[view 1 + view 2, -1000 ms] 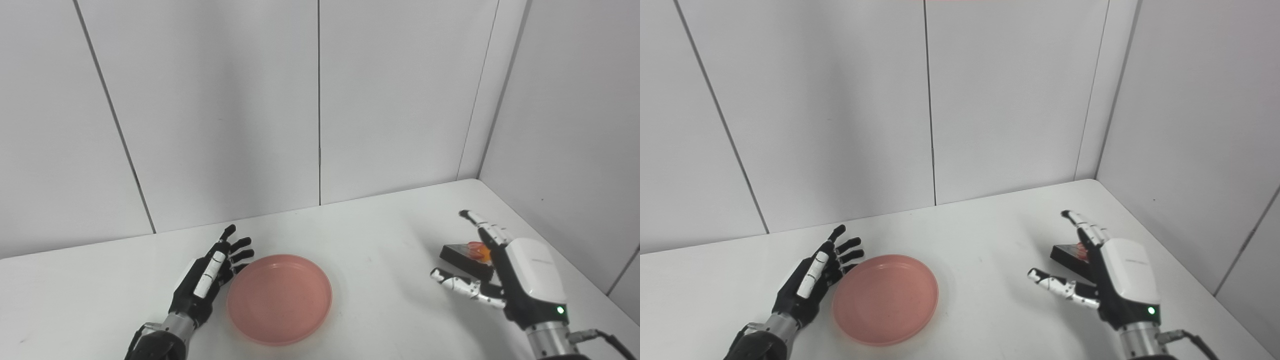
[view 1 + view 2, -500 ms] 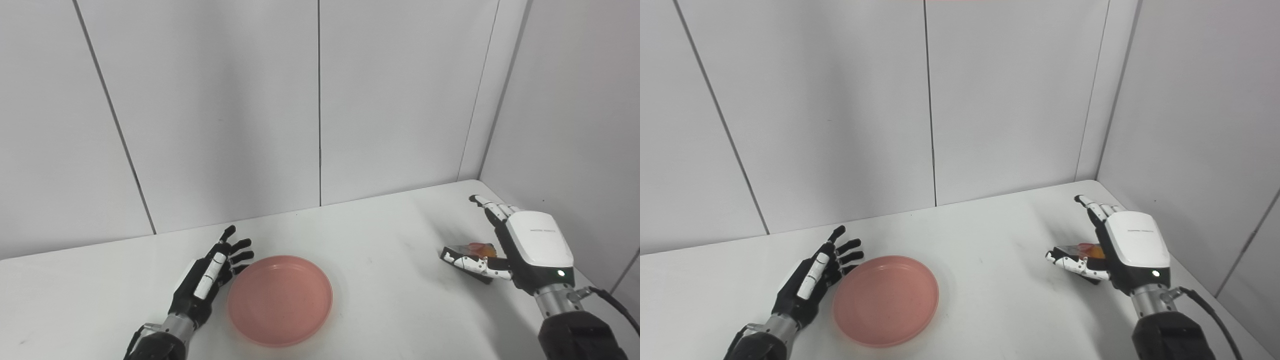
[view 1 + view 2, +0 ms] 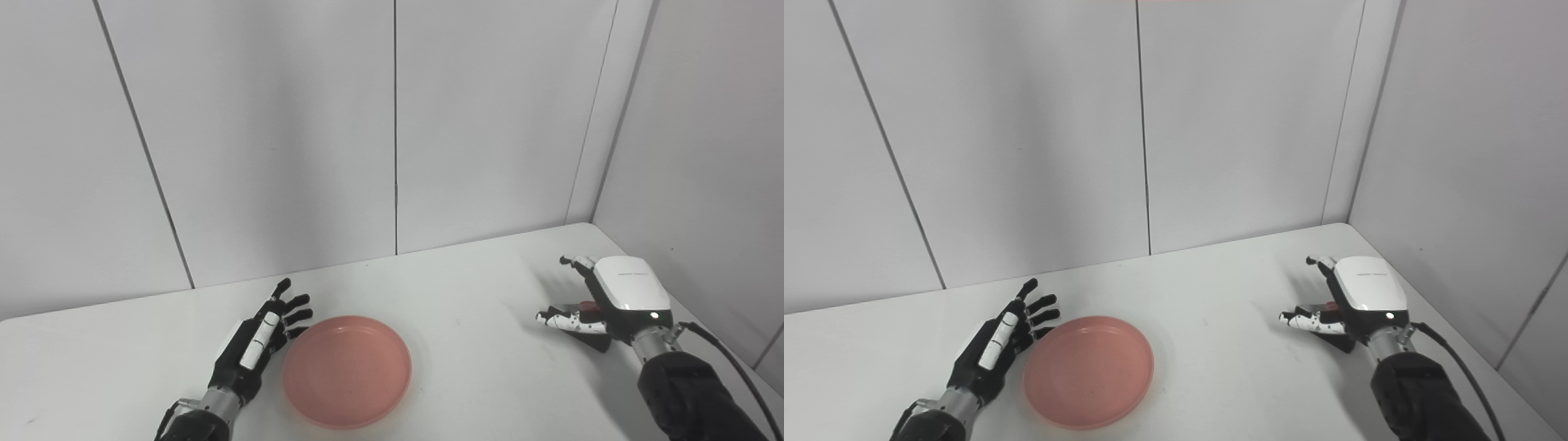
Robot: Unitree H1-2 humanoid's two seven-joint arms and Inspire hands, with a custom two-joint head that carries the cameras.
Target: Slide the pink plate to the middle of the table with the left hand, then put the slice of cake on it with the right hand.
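Observation:
The pink plate (image 3: 346,370) lies flat on the white table (image 3: 478,282), left of the middle. My left hand (image 3: 254,343) is open, palm sideways, with its fingers touching or just beside the plate's left rim. The slice of cake (image 3: 587,338), dark with a red-orange topping, sits on the table at the right. My right hand (image 3: 612,294) is low over it, thumb in front and fingers behind, still apart. The hand hides most of the cake, which also shows in the right eye view (image 3: 1338,340).
Grey wall panels close off the back and the right side; the right wall (image 3: 704,184) stands close behind my right hand. A black cable (image 3: 729,361) trails from the right forearm. Bare table lies between the plate and the cake.
My right hand has moved forward and come down over the cake, its thumb and fingers now around it. The left hand and the plate have not moved. The camera shifted slightly.

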